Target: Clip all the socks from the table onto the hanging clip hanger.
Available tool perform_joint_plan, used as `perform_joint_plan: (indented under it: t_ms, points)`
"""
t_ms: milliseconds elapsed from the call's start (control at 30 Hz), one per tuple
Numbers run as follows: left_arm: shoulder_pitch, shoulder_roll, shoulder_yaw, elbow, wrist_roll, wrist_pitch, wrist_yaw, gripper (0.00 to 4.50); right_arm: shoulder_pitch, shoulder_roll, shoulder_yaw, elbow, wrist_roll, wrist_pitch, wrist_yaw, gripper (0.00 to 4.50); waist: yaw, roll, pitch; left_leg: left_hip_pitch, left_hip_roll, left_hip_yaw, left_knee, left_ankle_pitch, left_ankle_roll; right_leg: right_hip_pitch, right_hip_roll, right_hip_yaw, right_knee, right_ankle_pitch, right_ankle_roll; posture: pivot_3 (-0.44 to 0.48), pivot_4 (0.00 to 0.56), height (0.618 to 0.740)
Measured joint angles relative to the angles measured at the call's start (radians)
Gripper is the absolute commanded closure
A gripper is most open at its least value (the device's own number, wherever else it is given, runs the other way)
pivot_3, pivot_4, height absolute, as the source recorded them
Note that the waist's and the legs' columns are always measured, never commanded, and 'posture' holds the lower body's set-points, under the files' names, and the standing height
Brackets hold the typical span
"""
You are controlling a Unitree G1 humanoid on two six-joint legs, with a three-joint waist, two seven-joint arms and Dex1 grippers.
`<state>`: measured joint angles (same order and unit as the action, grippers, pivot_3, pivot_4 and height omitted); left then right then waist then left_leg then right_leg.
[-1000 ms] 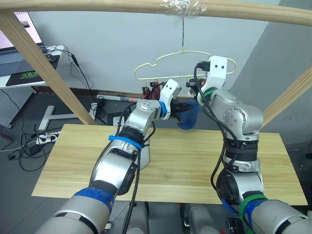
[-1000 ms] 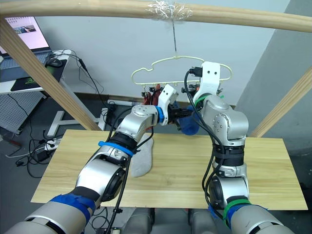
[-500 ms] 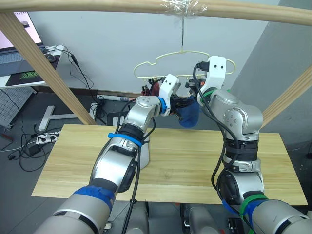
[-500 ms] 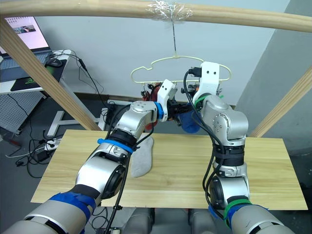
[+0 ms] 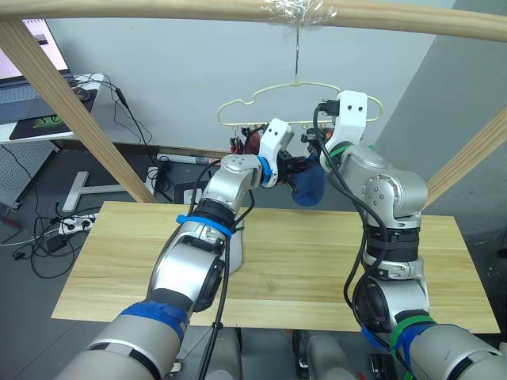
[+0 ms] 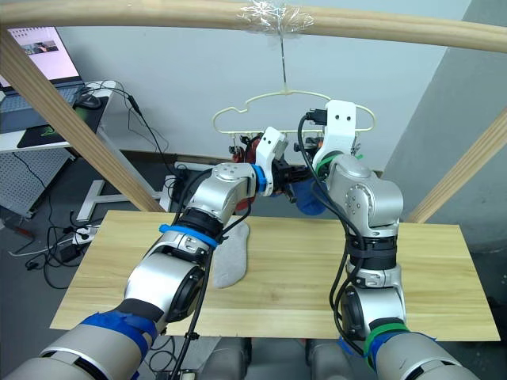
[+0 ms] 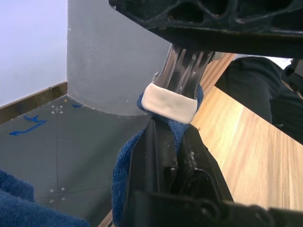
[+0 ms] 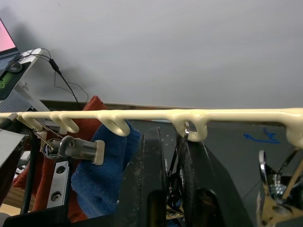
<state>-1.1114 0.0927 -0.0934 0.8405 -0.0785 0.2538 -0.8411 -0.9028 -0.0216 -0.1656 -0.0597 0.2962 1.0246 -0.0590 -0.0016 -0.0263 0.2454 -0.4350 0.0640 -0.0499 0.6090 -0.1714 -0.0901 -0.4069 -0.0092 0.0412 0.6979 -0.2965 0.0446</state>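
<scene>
While the left gripper point(image 7: 173, 142) pinches the soft blue knit sock point(image 5: 307, 184) just under the pale yellow-green cloud-shaped wire clip hanger point(image 6: 238, 118), the right gripper point(image 8: 171, 156) sits pressed together on a small metal clip point(image 8: 190, 126) at the hanger's bar.

Risk: the hanger swings freely on its hook; a sideways tug could shift the clip off the sock's edge.

Risk: releasing before the clip bites would drop the sock to the pale plank table point(image 5: 309, 269), beside the light grey sock point(image 6: 230, 261).

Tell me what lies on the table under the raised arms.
A light grey sock lies flat on the table, partly covered by the left arm. Whether more socks lie beneath the arms cannot be seen.
</scene>
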Motion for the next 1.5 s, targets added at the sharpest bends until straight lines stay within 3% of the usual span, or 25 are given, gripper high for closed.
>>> perform_joint_plan:
  t_ms: [133,333,367,600,733,1000,1200,1500]
  points:
    - [-0.004,0.000,0.002,0.000,0.000,0.000,-0.001,4.50,0.000,0.000,0.000,0.000,0.000,0.000,-0.001,1.68,0.000,0.000,0.000,0.000,0.000,0.000,0.000,0.000,0.000,0.000,0.000,0.000,0.000,0.000,0.000,0.094,0.166,0.740]
    - [-0.004,-0.001,0.004,0.000,-0.005,0.002,-0.014,4.50,0.000,-0.001,0.000,0.000,0.000,0.000,-0.001,1.68,0.000,0.000,0.000,0.000,0.000,0.000,0.000,0.000,0.000,0.000,0.000,0.000,0.000,0.000,0.000,0.086,0.165,0.740]
    - [-0.004,-0.002,0.004,0.000,-0.009,0.005,-0.017,3.98,0.000,-0.001,0.000,0.000,0.000,0.000,-0.001,1.65,0.000,0.000,0.000,0.000,0.000,0.000,0.000,0.000,0.000,0.000,0.000,0.000,0.000,0.000,0.000,0.086,0.165,0.740]
    - [-0.001,0.001,0.003,-0.025,-0.022,0.042,-0.030,1.98,0.001,0.001,-0.005,-0.010,0.001,0.013,-0.008,1.65,0.000,0.000,0.000,0.000,0.000,0.000,0.000,0.000,0.000,0.000,0.000,0.000,0.000,0.000,0.000,0.082,0.168,0.740]
    - [0.046,0.028,-0.002,-0.135,-0.032,0.100,-0.050,0.70,0.025,0.018,-0.011,-0.069,0.001,0.052,-0.020,1.65,-0.001,0.000,0.000,0.000,0.000,0.000,0.000,0.000,0.000,0.000,0.000,0.000,0.000,0.000,0.000,0.078,0.168,0.740]
    - [0.213,0.130,-0.034,-0.454,-0.091,0.296,-0.149,0.70,0.117,0.041,0.003,-0.202,-0.002,0.141,-0.053,1.65,-0.002,0.000,0.000,0.000,0.000,0.000,0.000,0.000,0.000,0.000,0.000,0.000,0.001,0.000,0.000,0.075,0.167,0.740]
    - [0.276,0.244,-0.033,-0.675,-0.202,0.418,-0.247,0.70,0.210,-0.033,0.061,-0.330,-0.010,0.167,-0.032,1.65,-0.003,0.000,0.000,0.000,0.000,0.000,0.000,0.000,0.000,0.000,0.000,0.000,0.001,0.000,0.000,0.075,0.163,0.740]
    - [0.295,0.375,0.015,-0.812,-0.336,0.480,-0.301,0.70,0.332,-0.092,0.110,-0.508,-0.013,0.172,-0.005,1.65,-0.004,0.000,-0.001,0.000,0.000,-0.001,0.001,0.000,0.000,0.000,0.000,0.000,0.001,0.000,0.000,0.073,0.146,0.740]
